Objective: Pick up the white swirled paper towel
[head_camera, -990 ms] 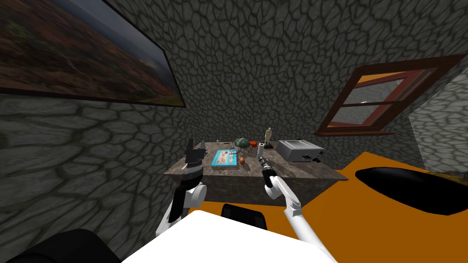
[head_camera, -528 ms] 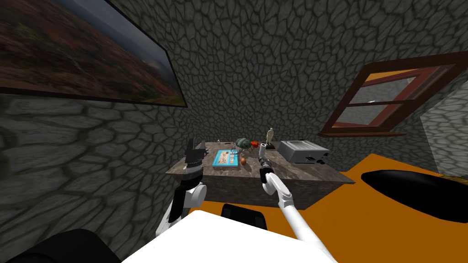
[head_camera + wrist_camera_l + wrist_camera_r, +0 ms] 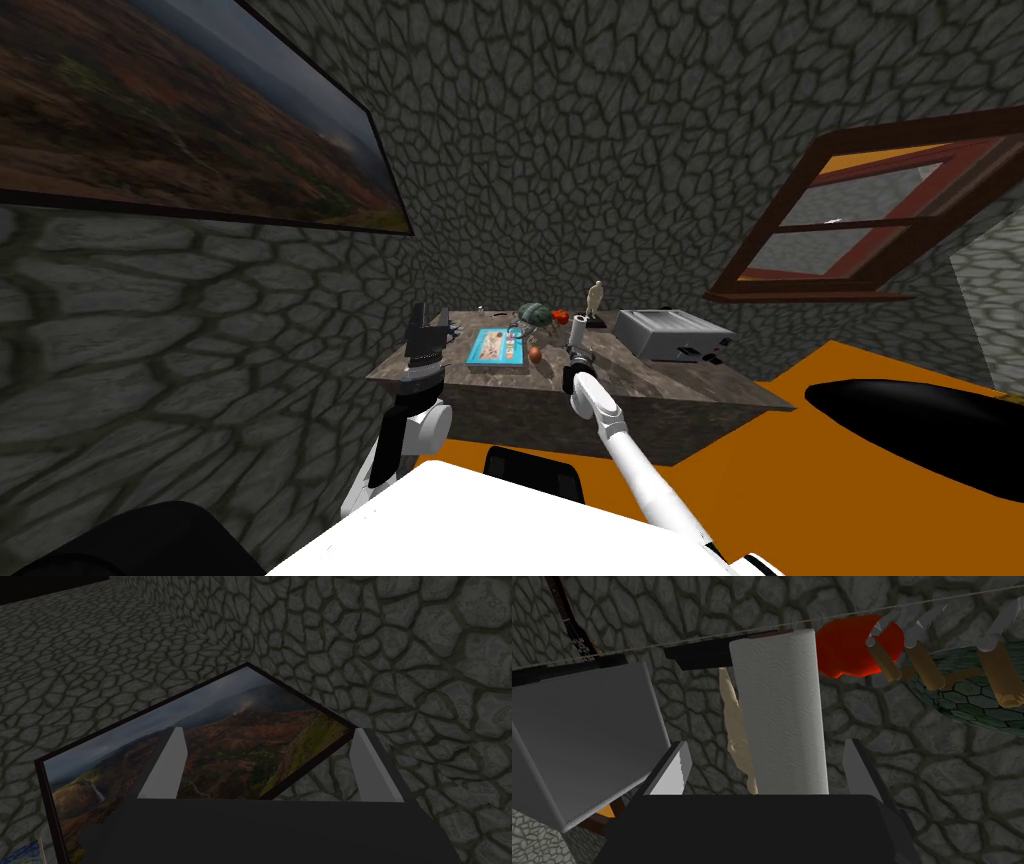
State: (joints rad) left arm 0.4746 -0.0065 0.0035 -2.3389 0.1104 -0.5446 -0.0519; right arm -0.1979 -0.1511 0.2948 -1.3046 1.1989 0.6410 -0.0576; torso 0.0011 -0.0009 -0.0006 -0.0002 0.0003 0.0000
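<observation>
right gripper (image 3: 767,747): released. both blade fingers (image 3: 673,770) stand apart, and neither touches anything. the white swirl-embossed paper towel roll (image 3: 779,711) sits in the gap between them, with a clear margin on each side and nearer to one blade than the other. its length runs from the gripper body outward.

in the head view, the right gripper (image 3: 577,346) is stretched out over the stone-topped table (image 3: 660,385). the roll (image 3: 578,324) stands upright just beyond the gripper, near the table's middle toward the back edge.

around the roll:
- a beige figurine (image 3: 737,726) close behind it
- a grey toaster (image 3: 582,736) beside the outer face of one blade
- a red object (image 3: 857,646) and a green patterned object (image 3: 962,706) further back on the other side
- a blue tray (image 3: 495,347) and a small orange ball (image 3: 535,353), well apart from the roll, toward my left

left gripper (image 3: 424,330): released, fingers apart, raised above the table's left end and holding nothing.

step in hand, as i judge it: the approach is done and the grasp is not yet made.

next move, as i judge it: centre the roll in the gap, then close the blades on its sides. the roll is soft, so moderate pressure should suffice. lift straight up, keeping clear of the figurine and the toaster.
</observation>
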